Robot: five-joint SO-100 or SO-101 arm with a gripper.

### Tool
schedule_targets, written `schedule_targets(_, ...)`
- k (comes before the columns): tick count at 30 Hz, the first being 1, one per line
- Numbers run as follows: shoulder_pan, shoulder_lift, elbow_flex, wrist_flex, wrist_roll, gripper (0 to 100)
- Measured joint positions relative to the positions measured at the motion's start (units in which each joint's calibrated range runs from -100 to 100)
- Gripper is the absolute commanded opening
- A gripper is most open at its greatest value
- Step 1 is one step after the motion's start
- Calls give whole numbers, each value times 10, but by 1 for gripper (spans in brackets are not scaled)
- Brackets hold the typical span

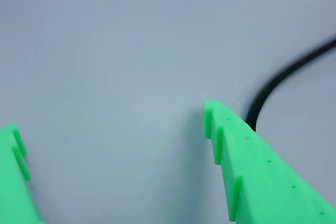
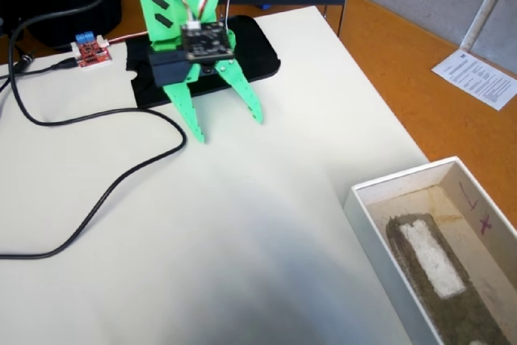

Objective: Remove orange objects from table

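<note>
Up near the top centre of the fixed view, the green gripper (image 2: 229, 128) hangs over the white table (image 2: 242, 232) with its two fingers spread wide and nothing between them. Its left fingertip (image 2: 199, 136) and right fingertip (image 2: 257, 117) both point down toward the table, well apart from each other. A black cable (image 2: 121, 179) loops across the left half of the table (it runs back toward a small red board (image 2: 90, 51) in the upper left). A black pad (image 2: 257, 52) lies under the arm's base at the top. At the lower right sits an open white box (image 2: 380, 256), its floor marked with a pale rectangular patch (image 2: 432, 258). No orange object shows on the table in either view. The wrist view shows only bare table between the spread green fingers (image 1: 262, 166), with a blurred stretch of cable (image 1: 278, 80) at the right edge.
</note>
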Motion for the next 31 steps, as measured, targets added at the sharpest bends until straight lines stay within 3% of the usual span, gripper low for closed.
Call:
schedule_targets(7,6,-97,6,86,-176,36)
schedule_targets(9,9,-106,6,89,-194,36)
schedule_targets(15,43,-109,6,89,-211,36)
schedule_targets(31,3,-109,6,89,-211,36)
